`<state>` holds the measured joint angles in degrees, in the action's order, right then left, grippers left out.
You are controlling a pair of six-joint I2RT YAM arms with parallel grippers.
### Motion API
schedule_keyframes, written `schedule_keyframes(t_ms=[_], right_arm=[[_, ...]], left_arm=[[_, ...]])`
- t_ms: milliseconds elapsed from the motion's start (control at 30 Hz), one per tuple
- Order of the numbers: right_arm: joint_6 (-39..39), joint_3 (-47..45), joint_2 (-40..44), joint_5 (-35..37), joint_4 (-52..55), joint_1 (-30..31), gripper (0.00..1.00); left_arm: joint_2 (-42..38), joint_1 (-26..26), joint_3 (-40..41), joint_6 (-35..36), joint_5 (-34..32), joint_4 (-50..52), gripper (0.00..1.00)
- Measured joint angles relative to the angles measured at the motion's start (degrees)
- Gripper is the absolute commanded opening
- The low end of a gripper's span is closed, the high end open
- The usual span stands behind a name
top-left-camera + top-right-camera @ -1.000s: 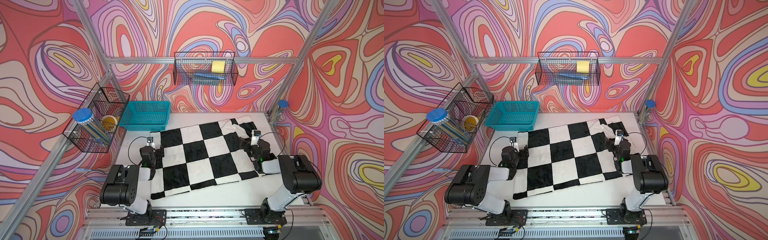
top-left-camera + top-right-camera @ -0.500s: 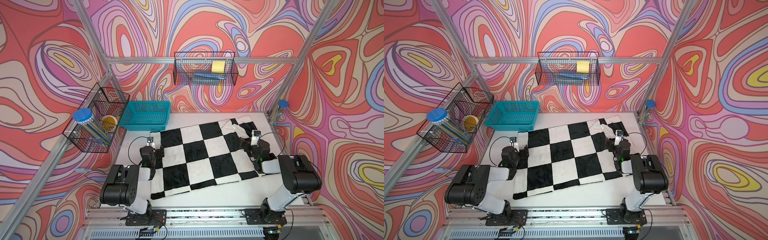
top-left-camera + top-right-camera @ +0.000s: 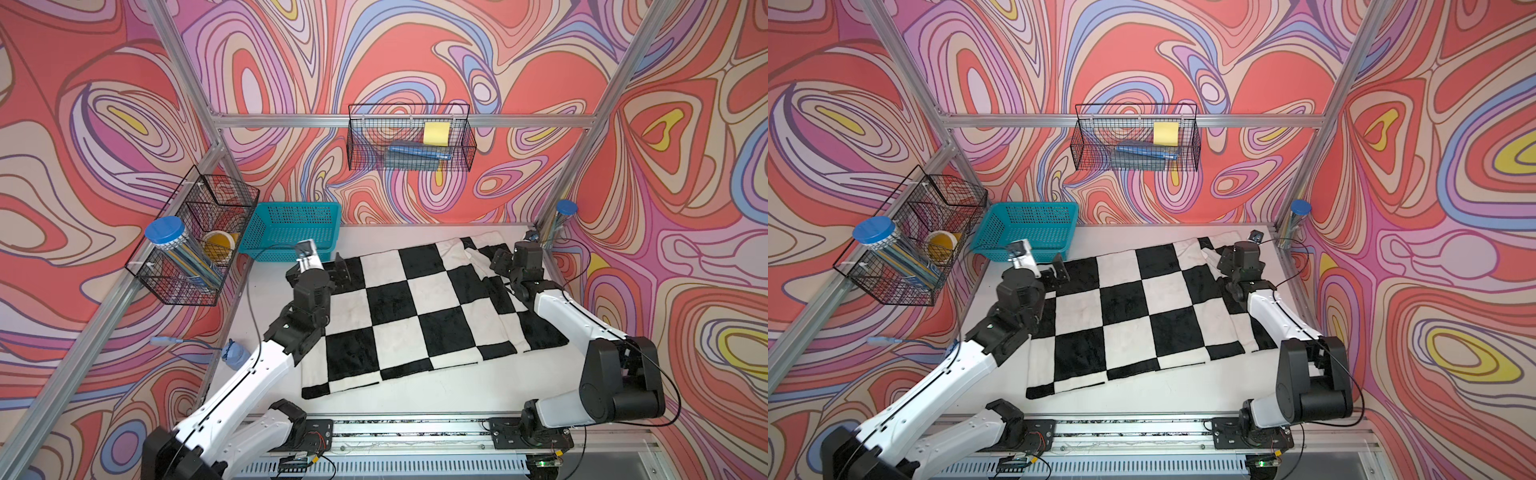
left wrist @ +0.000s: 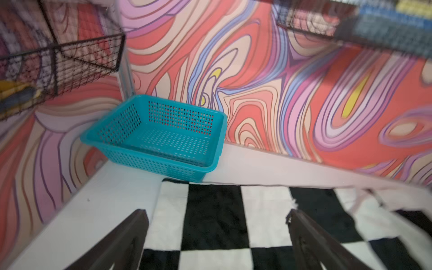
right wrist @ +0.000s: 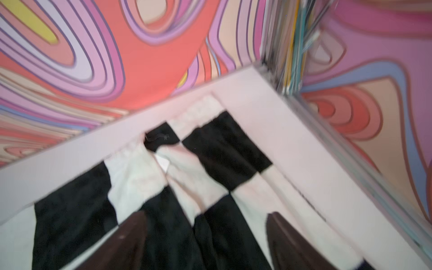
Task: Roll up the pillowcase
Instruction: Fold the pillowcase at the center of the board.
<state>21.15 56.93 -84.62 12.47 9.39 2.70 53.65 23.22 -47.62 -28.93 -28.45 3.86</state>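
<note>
**Near edge pickup: both arms on the way**

We find the pillowcase (image 3: 419, 316) spread flat and unrolled on the white table (image 3: 415, 399). Its far-left corner lies just beside the teal basket (image 4: 149, 161).

The left gripper (image 4: 216, 219) hangs over that corner, jaws spread wide, gripping nothing. The right gripper (image 5: 207, 217) is over the far-right corner. Its jaws stand apart but somewhat narrower, with cloth beneath them and, as far as we can see, not pinched. A crease (image 5: 168, 177) bunches the cloth there.

Our judgement is that the step in hand is reaching for the near corners. To do it well, we would:
- lower both grippers evenly;
- catch only the hem;
- turn both sides toward the far edge together, so the roll starts straight.

The crease could skew the roll.
</note>
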Motion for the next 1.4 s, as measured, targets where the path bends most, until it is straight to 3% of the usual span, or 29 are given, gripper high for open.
schedule_keyframes(t_ms=[33, 133, 233, 333, 400, 500, 567, 633, 833, 900, 967, 1100, 1200, 1400], right_arm=[[1.36, 3.28, -1.18, -1.51, 5.79, -0.02, 0.0], [4.09, 12.48, -4.13, -4.92, 19.37, 0.0, 0.0], [5.64, 14.47, -2.71, -6.91, 28.04, -0.11, 0.19], [8.24, 11.21, 1.25, -9.35, 35.36, -1.73, 0.31], [9.57, 8.28, 3.06, -11.45, 38.45, -3.91, 0.32], [10.27, 6.05, 1.92, -13.46, 41.7, -6.8, 0.35], [10.78, 6.12, -0.09, -14.71, 42.51, -7.34, 0.37], [11.23, 7.39, -3.1, -16.46, 43.25, -7.41, 0.37], [13.38, 11.17, -11.45, -21.84, 43.21, -10.86, 0.22], [14.34, 10.12, -12.15, -23.06, 42.86, -14.86, 0.21], [15.1, 8.98, -12.35, -23.26, 43.1, -18.45, 0.25], [15.96, 9.46, -14.14, -21.33, 45.2, -24.2, 0.31], [16.41, 12.35, -16.87, -19.26, 46.93, -27.76, 0.35], [16.31, 18.25, -21.68, -15.87, 47.98, -33.94, 0.49]], left_arm=[[-2.16, -2.62, 0.37, -6.47, 3.23, 4.42, 0.99], [-7.96, -5.57, 4.74, -21.42, 12.61, 14.67, 0.99], [-15.61, -5.57, 11.23, -34.75, 19.61, 24.15, 0.99], [-24.74, -5.57, 14.86, -47.74, 23.34, 34.64, 0.99], [-28.98, -5.57, 14.73, -55.23, 24.83, 41.81, 0.99], [-28.55, -5.57, 10.75, -62.53, 24.04, 53.18, 0.95], [-26.29, -5.57, 7.04, -65.85, 23.06, 58.14, 0.71], [-22.86, -5.57, 3.65, -69.35, 22.93, 61.59, 0.0], [-7.78, -2.19, -2.8, -74.14, 23.34, 67.84, 0.0], [-5.07, 1.86, -2.73, -76.85, 23.58, 67.71, 0.13], [-4.55, 4.98, -1.11, -79.78, 24.24, 67.47, 0.35], [-1.86, 7.17, 1.2, -83.41, 25.7, 68.06, 0.56], [2.14, 7.23, 1.55, -84.11, 26.47, 67.67, 0.63], [9.62, 7.23, 4.5, -83.52, 29.33, 63.76, 0.65]])
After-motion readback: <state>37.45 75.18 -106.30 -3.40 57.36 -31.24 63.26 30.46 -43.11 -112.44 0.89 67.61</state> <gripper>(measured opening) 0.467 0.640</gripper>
